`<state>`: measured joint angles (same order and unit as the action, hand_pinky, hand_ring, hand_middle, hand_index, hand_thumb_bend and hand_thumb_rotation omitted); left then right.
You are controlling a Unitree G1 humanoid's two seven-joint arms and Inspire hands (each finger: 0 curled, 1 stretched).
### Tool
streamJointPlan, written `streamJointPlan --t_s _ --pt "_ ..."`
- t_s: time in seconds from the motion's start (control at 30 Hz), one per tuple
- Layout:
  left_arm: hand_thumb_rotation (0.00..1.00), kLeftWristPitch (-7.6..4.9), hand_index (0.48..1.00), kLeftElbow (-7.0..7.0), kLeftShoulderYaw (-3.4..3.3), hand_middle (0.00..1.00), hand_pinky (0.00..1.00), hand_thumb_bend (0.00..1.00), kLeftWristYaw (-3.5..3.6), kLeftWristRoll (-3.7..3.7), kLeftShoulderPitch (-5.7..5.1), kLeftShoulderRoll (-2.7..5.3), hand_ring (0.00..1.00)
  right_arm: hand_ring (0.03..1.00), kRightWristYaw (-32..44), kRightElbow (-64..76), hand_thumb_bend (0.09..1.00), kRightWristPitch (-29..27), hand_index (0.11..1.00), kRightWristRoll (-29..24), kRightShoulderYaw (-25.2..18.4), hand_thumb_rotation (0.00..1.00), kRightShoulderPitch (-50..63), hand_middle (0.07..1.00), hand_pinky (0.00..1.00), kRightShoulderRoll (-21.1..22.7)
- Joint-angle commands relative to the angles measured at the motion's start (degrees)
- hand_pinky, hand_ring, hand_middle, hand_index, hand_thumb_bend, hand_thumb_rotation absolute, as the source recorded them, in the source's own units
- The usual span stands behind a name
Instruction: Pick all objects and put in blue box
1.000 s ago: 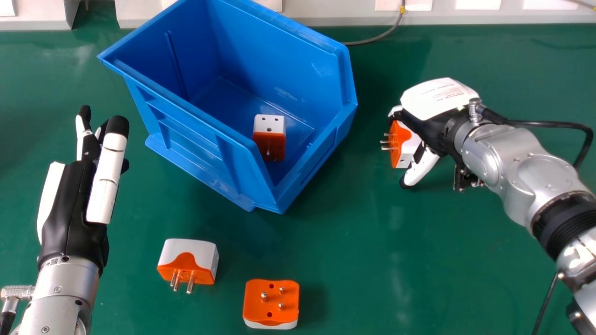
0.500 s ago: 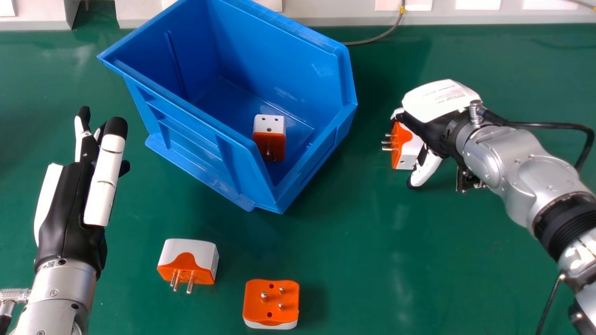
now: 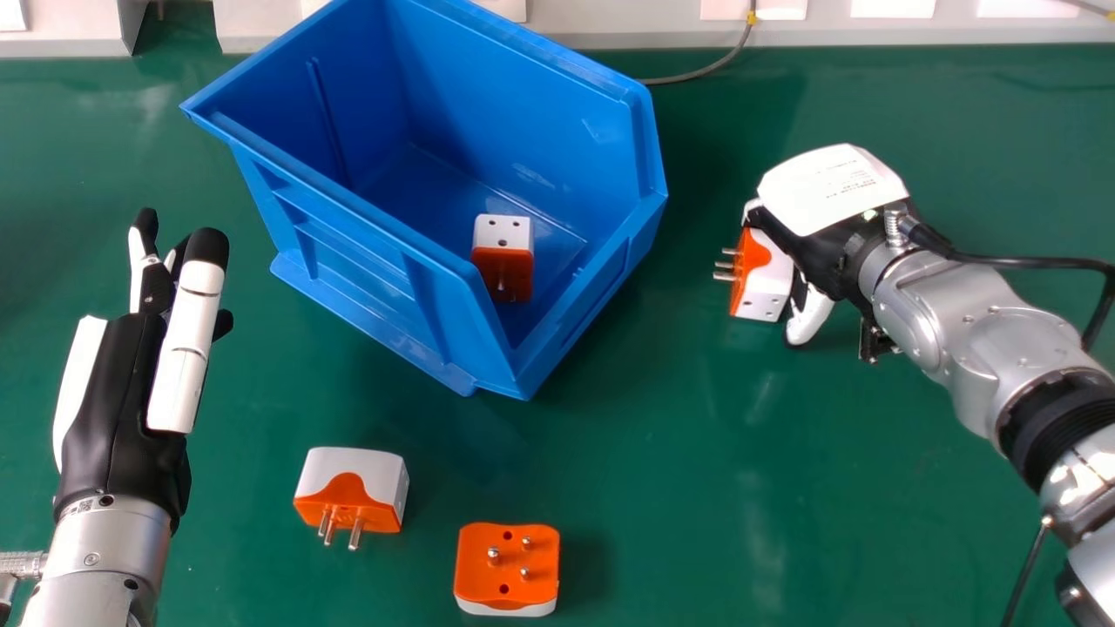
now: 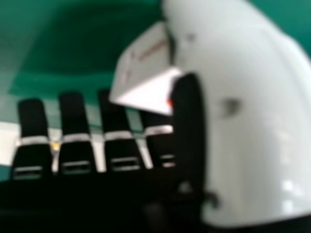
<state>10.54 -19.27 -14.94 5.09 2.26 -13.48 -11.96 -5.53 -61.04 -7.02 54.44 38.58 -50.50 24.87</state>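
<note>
Right hand (image 3: 832,192) has thumb and fingers open at white-and-orange plastic plug adapter (image 3: 751,261), palm side. Likely light, stiff, slightly slick; best held by white sides, clear of prongs (image 3: 724,277). Left hand (image 3: 122,409) spread, straight.

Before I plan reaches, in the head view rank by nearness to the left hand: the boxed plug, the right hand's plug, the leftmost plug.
1. Leftmost plug: on the table.
2. Boxed plug: inside the blue box.
3. Plug at the right hand: view's right.
</note>
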Motion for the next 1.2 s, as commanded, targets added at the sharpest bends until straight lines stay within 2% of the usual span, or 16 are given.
streamJointPlan --t_s 0.0,0.23,0.33,0.4,0.53,0.6,0.73,0.83,1.17 --pt "1.0 -0.81 1.0 -2.08 -0.31 0.98 0.9 0.62 0.04 0.05 -0.43 -0.3 0.98 0.545 -3.0 -0.28 0.55 -1.23 0.575 0.79 0.41 0.05 -1.99 0.58 0.47 1.59" --pt "1.0 -0.39 1.0 -2.75 -0.32 0.98 0.9 0.62 0.12 0.02 -0.76 -0.48 0.98 0.505 -5.06 -1.26 0.527 -2.85 0.536 0.02 0.03 0.03 -1.57 0.535 0.43 1.32" --pt "1.0 -0.19 1.0 -3.02 -0.27 0.98 0.9 0.62 0.1 -0.05 -0.84 -0.53 0.98 0.465 -4.97 -1.46 0.523 -2.47 0.51 -0.5 -0.25 0.01 -1.41 0.509 0.28 0.96" --pt "1.0 -0.1 1.0 -3.32 -0.2 0.98 0.9 0.62 0.04 -0.15 -0.99 -0.48 0.98 0.465 -4.81 -1.54 0.523 -1.9 0.51 -0.97 -0.48 0.01 -1.26 0.509 0.28 0.62" --pt "1.0 -0.16 1.0 -3.09 -0.32 0.98 0.9 0.62 0.07 -0.06 -0.89 -0.5 0.98 0.441 -4.55 -1.35 0.521 -1.22 0.498 -1.25 -0.61 0.01 -1.17 0.493 0.2 0.4" --pt "1.0 -0.04 1.0 -3.44 -0.15 0.98 0.9 0.62 -0.1 -0.21 -1.0 -0.34 0.98 0.438 -4.85 -1.4 0.521 -1.01 0.495 -1.18 -0.6 0.0 -1.19 0.492 0.18 0.34" --pt "1.0 -0.06 1.0 -3.02 -0.18 0.98 0.9 0.62 -0.26 -0.23 -0.76 -0.29 0.98 0.436 -5.08 -1.26 0.521 -0.8 0.492 -1.09 -0.57 0.0 -1.17 0.491 0.17 0.31" --pt "1.0 0.29 0.999 -3.24 0.07 0.98 0.89 0.63 -0.49 -0.36 -0.58 -0.1 0.97 0.431 -4.77 -1.47 0.52 -0.46 0.49 -0.92 -0.38 0.0 -1.49 0.49 0.14 0.18" --pt "1.0 0.51 0.998 -2.97 0.06 0.98 0.89 0.63 -0.43 -0.05 -0.16 -0.08 0.97 0.425 -1.11 -2.08 0.519 -0.59 0.487 -2.87 -1.58 0.0 -2.27 0.489 0.11 -0.19"
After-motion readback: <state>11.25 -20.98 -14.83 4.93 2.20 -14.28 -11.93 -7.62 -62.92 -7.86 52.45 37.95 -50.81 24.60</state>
